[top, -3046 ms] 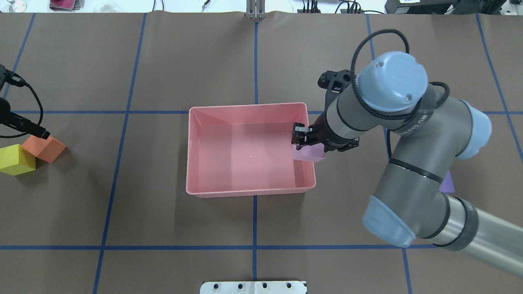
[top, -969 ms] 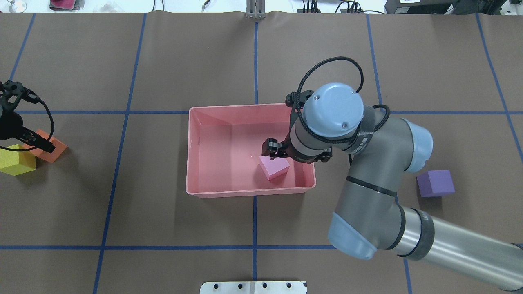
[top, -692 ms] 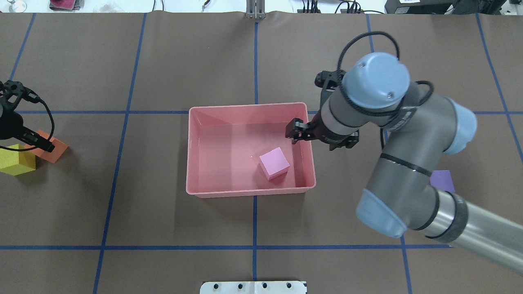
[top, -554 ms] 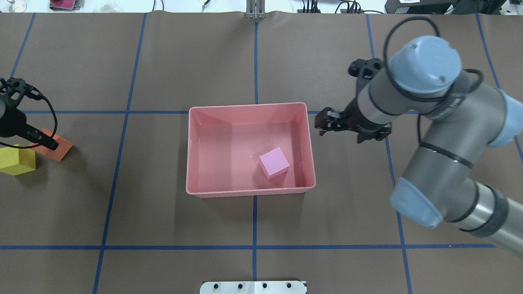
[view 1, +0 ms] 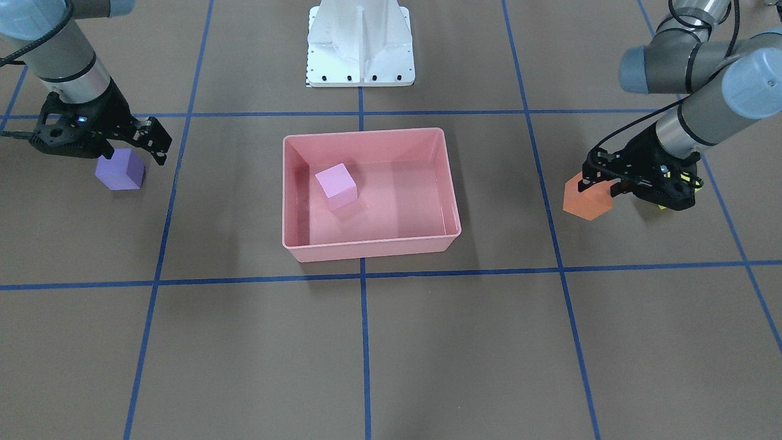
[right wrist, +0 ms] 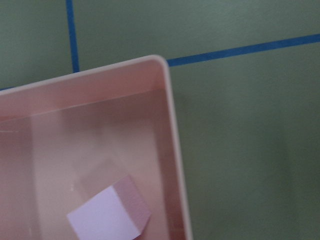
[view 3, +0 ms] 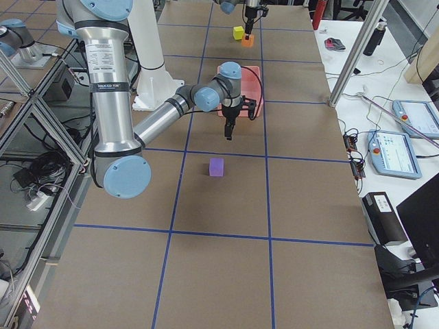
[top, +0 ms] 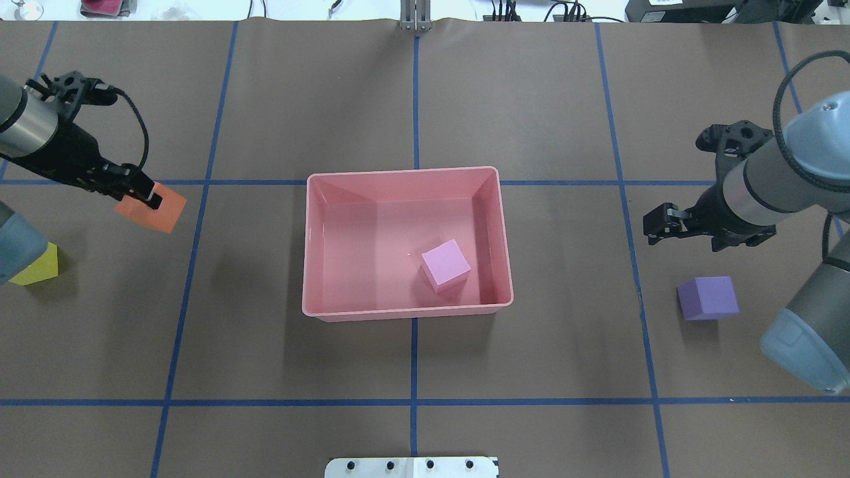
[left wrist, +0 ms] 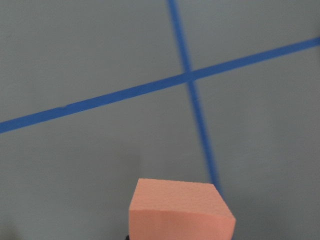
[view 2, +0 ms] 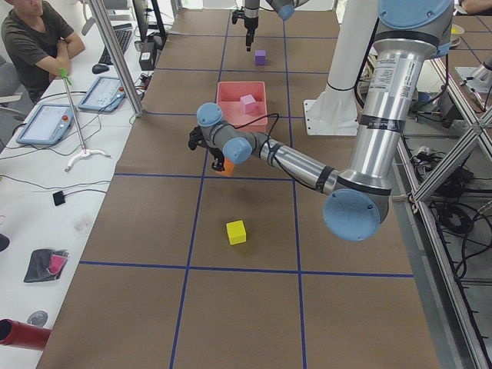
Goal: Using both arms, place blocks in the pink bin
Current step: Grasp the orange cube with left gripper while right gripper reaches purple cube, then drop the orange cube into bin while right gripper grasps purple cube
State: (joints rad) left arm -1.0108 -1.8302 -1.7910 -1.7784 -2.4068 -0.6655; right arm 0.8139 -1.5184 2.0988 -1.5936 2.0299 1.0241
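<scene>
The pink bin [top: 405, 171] sits mid-table with the light pink block [top: 445, 265] lying inside, near its right wall. My left gripper [top: 143, 196] is shut on the orange block [top: 154, 211] and holds it above the table, left of the bin; the block fills the bottom of the left wrist view [left wrist: 180, 210]. The yellow block [top: 40, 265] rests on the table at the far left, partly under my left arm. My right gripper [top: 654, 226] is open and empty, right of the bin and above the purple block [top: 708, 299], which lies on the table.
The white pedestal base [view 1: 360, 43] stands at the robot's side of the table. Blue tape lines cross the brown mat. In the exterior left view a person [view 2: 34, 42] sits beside a side table with tablets [view 2: 46, 123].
My right gripper let go of the light pink block inside the bin and drew back out to the right. My left gripper lifted the orange block off the table and carried it right, away from the yellow block.
</scene>
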